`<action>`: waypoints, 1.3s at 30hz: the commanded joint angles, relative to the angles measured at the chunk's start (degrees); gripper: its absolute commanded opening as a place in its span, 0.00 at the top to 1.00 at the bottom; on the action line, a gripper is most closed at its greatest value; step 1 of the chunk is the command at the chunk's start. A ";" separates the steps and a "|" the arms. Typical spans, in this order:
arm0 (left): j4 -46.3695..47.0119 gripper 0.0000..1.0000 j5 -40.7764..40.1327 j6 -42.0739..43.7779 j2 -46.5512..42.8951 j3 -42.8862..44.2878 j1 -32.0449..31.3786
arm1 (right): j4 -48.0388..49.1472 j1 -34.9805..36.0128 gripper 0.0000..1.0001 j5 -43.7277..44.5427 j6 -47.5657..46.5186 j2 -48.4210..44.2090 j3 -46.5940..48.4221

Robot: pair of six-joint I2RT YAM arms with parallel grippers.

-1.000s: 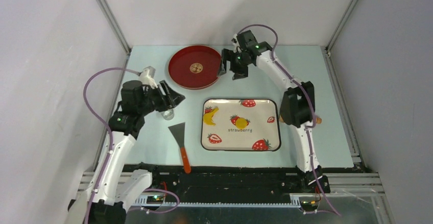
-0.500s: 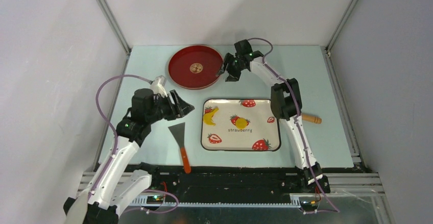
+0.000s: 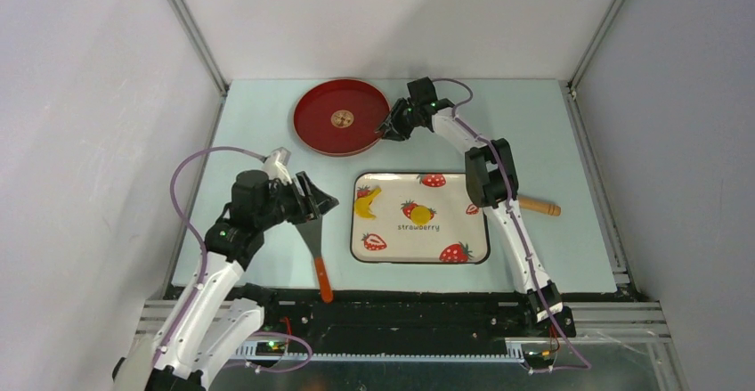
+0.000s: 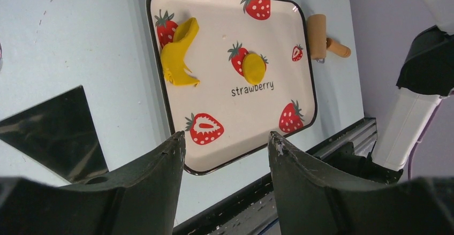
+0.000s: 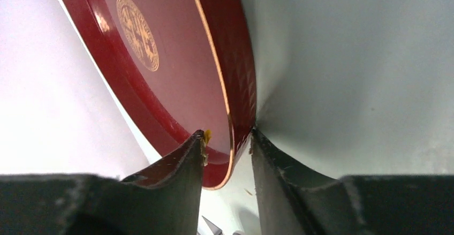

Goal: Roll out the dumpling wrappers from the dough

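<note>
My right claw (image 5: 227, 138) is straddling rim of red plate (image 5: 176, 69), glossy and round; cannot tell whether it's pinching yet. My left claw (image 4: 225, 144) is hanging apart, empty, above spatula (image 4: 48, 128).

Judging step: fetching plate for dumpling wrapper (image 4: 254, 68). That small soft yellow disc is lying on strawberry tray (image 4: 214, 26), beside crescent dough scrap (image 4: 179, 53).

Next: firm pinch, level drag.

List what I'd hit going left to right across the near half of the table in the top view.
scraper → crescent dough scrap → round dough disc → rolling pin. The tray is left out because it spans both dough pieces.
</note>
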 commanded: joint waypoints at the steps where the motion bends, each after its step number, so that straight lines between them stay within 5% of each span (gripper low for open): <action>1: 1.61 0.38 0.89 -0.91 -2.02 -0.37 -0.38 | -0.85 0.33 0.64 2.07 1.25 2.88 4.70; 14: 1.62 0.38 0.24 -2.18 -5.73 -3.62 -0.37 | -7.03 -2.02 0.88 3.75 -4.05 -0.96 1.09; 26: 1.60 0.38 -0.03 -3.24 -7.51 -7.57 -0.36 | -10.19 -7.25 0.93 3.55 -12.02 -9.74 -8.24; 39: 1.60 0.38 -5.75 -7.04 -6.26 -8.68 -5.70 | -9.36 -17.14 0.93 4.17 -20.26 -25.67 -30.84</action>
